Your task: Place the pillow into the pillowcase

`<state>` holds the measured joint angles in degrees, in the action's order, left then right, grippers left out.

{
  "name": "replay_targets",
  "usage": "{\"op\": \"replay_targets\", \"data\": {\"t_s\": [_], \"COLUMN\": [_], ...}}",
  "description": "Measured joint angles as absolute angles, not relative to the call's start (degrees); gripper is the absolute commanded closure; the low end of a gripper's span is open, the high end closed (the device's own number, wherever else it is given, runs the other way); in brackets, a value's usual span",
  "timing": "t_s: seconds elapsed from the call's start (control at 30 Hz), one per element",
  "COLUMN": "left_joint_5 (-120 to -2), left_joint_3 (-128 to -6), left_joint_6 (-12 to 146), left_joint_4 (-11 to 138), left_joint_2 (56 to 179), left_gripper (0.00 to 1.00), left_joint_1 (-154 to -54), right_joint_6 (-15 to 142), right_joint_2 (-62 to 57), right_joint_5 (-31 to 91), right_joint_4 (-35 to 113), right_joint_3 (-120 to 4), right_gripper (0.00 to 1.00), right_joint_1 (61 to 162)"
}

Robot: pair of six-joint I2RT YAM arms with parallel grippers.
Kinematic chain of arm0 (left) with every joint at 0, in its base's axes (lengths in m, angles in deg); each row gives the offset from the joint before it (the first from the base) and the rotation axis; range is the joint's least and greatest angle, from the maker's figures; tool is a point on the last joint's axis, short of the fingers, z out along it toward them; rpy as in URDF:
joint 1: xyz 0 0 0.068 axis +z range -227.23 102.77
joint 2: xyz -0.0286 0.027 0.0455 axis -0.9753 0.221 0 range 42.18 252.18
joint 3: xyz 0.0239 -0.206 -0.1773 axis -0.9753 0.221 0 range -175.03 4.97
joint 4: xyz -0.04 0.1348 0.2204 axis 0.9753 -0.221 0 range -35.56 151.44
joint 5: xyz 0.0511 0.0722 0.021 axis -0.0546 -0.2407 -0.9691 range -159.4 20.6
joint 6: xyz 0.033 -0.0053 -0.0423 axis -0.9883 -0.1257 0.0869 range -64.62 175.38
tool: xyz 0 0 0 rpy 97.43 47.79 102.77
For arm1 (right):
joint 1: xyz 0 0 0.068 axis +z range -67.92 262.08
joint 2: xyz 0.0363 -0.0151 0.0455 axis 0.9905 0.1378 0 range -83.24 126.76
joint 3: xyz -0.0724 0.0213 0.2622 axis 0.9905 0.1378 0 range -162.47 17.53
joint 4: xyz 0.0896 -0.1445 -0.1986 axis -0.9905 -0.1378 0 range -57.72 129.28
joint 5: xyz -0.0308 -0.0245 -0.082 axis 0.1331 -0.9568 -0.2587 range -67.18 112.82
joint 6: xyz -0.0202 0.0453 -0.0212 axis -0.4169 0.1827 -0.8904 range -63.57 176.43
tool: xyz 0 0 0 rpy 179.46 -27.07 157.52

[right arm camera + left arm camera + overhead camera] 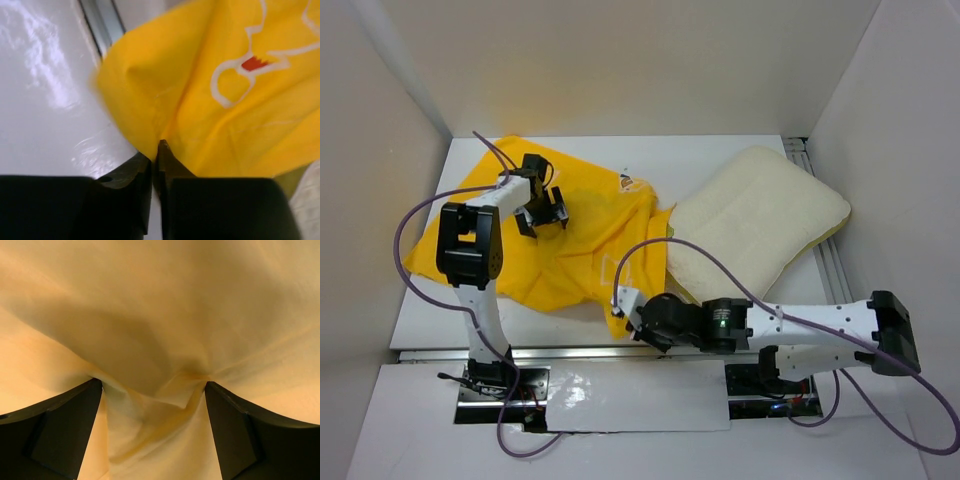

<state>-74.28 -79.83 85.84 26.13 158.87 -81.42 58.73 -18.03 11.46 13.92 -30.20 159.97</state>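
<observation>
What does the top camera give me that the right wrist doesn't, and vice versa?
Top only: the whole pillow, outside the pillowcase to its right, and the left gripper down on the yellow cloth. Right wrist only: the close-up showing the right gripper pinched shut on the pillowcase's near edge. Both: the pillowcase on the white table and at least a corner of the pillow.

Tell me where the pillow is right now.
In the top view, the pillow lies on the right half of the table, outside the pillowcase, its left edge meeting the yellow fabric just beyond the right gripper.
</observation>
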Motion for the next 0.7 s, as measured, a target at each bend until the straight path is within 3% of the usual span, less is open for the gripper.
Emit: {"op": "replay_targets", "data": {"t_s": [0.07,0.13,0.17,0.33,0.5,0.7], "left_joint_5": [-74.8,-75.2,-75.3,-75.4,-75.4,-77.3], "left_joint_3": [-81.8,-83.7,-84.4,-85.5,-86.6,-86.5], "left_joint_6": [85.8,85.8,85.7,85.4,83.6,81.1], "left_joint_4": [24.7,23.4,23.0,21.9,20.7,19.8], "left_joint_2": [160.2,161.3,161.8,162.2,161.2,150.0], "left_gripper": [0.04,0.04,0.04,0.04,0.01,0.01], "left_joint_1": [-81.2,-81.0,-80.9,-80.7,-81.2,-86.6], "right_joint_6": [61.4,63.6,64.5,68.3,72.1,74.9], "right_joint_2": [-17.0,-14.7,-13.1,-10.0,-17.9,-23.6], "right_joint_5": [11.1,9.8,8.9,3.0,-4.4,-4.6], "right_joint_4": [11.3,8.7,7.3,1.4,1.2,1.5], "right_joint_3": [-30.5,-31.5,-32.3,-36.1,-36.9,-43.0], "right_gripper": [0.71,0.35,0.22,0.00,0.00,0.00], "right_joint_1": [164.1,167.5,169.3,171.9,162.9,134.5]}}
